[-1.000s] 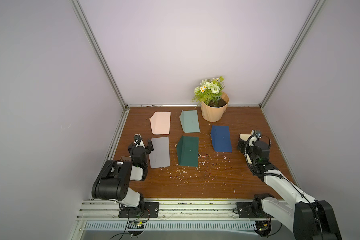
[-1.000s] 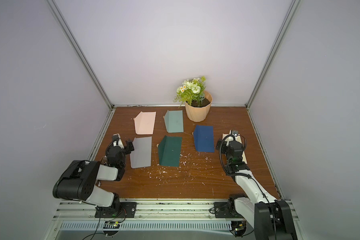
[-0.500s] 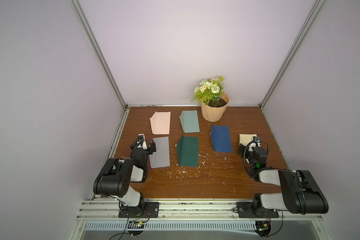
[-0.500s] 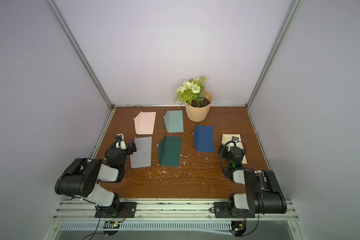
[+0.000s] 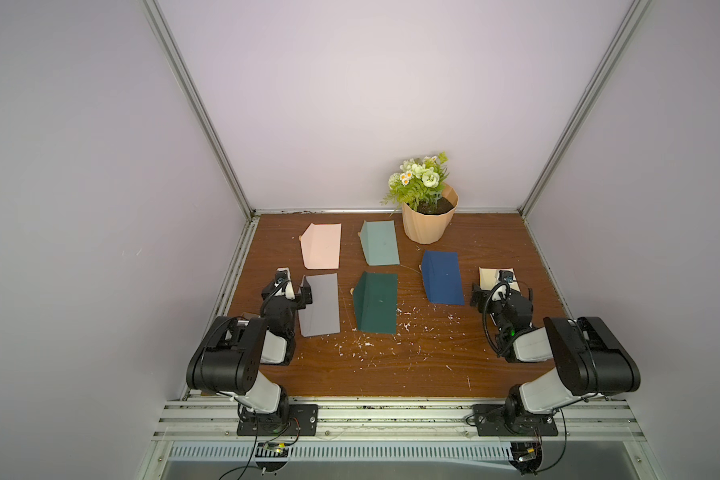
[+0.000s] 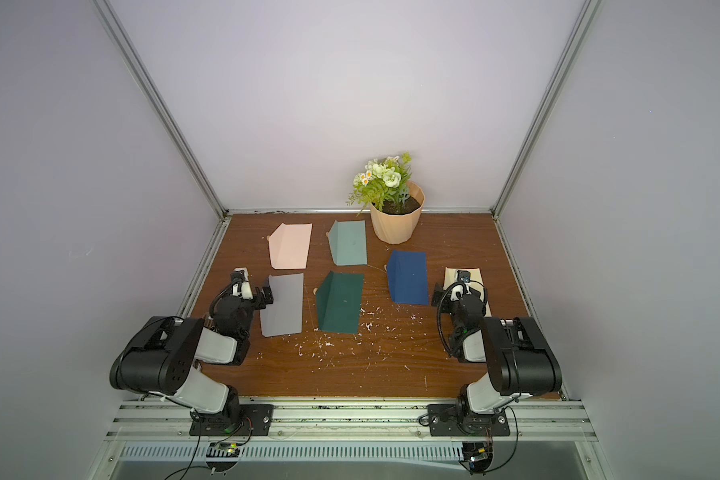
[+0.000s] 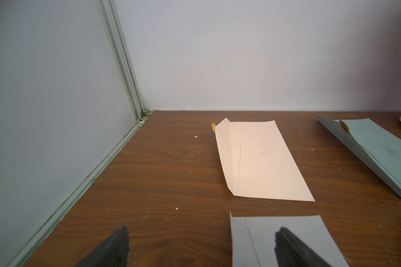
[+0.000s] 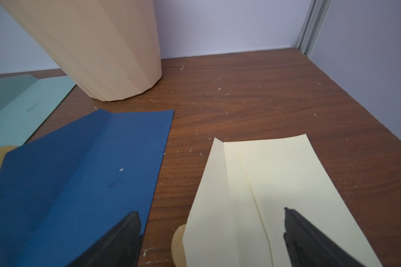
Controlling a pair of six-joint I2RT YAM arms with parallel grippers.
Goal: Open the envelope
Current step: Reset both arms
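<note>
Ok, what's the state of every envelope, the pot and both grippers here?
pink envelope: flap open
light teal envelope: flap open
dark green envelope: flap open
blue envelope: flap open
cream envelope: flap open
grey envelope: flap open
flower pot: upright
left gripper: open, empty
right gripper: open, empty

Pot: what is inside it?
Dark soil and a green plant with white flowers. The pot wall hides everything below the soil surface.
</note>
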